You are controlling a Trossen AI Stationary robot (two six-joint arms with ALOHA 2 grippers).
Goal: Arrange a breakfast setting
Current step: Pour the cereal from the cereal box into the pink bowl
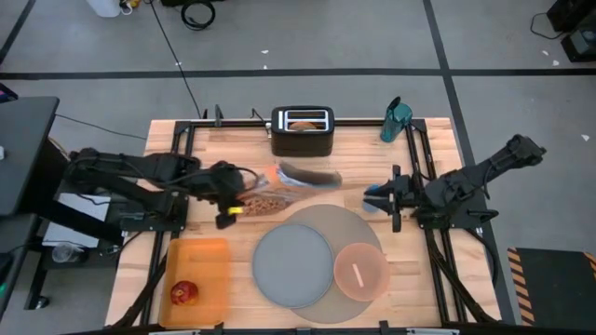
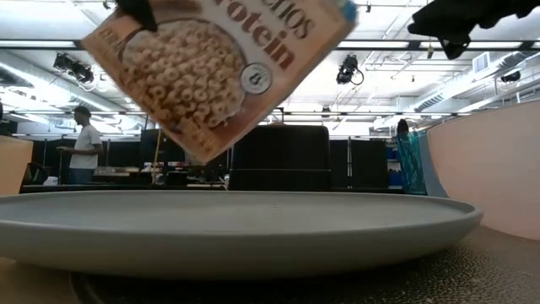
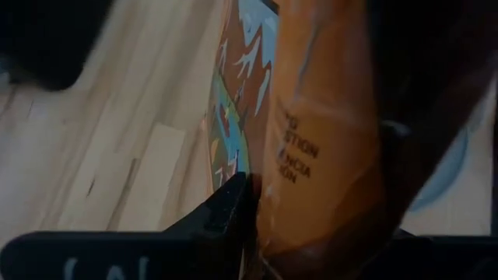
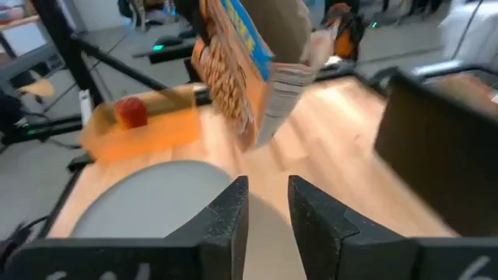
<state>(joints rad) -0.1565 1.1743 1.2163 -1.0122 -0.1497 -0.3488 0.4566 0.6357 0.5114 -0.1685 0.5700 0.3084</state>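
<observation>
My left gripper (image 1: 231, 194) is shut on a cereal box (image 1: 279, 186), which it holds tilted above the table left of the grey mat (image 1: 358, 223). The box also shows in the low view (image 2: 219, 67) and the right wrist view (image 4: 241, 70). The grey-blue plate (image 1: 291, 265) and the pink bowl (image 1: 360, 270) rest on the mat, and a spoon (image 1: 357, 274) lies in the bowl. My right gripper (image 4: 268, 204) is open and empty, level over the mat's far right edge. A bagel (image 1: 302, 123) sticks out of the black toaster (image 1: 302, 140). My left gripper pinches the cereal box between its two fingers, across the box's narrow orange side panel (image 3: 311, 163). One finger (image 3: 229, 206) lies on the printed face next to that panel. The fingers slant steeply down from the table's left. The box is lifted clear and tilted.
An orange tray (image 1: 209, 265) at the near left holds the red fruit (image 1: 183, 292). The teal tumbler (image 1: 395, 119) stands at the far right, beside the toaster. A person (image 2: 83, 143) stands in the room far behind the table.
</observation>
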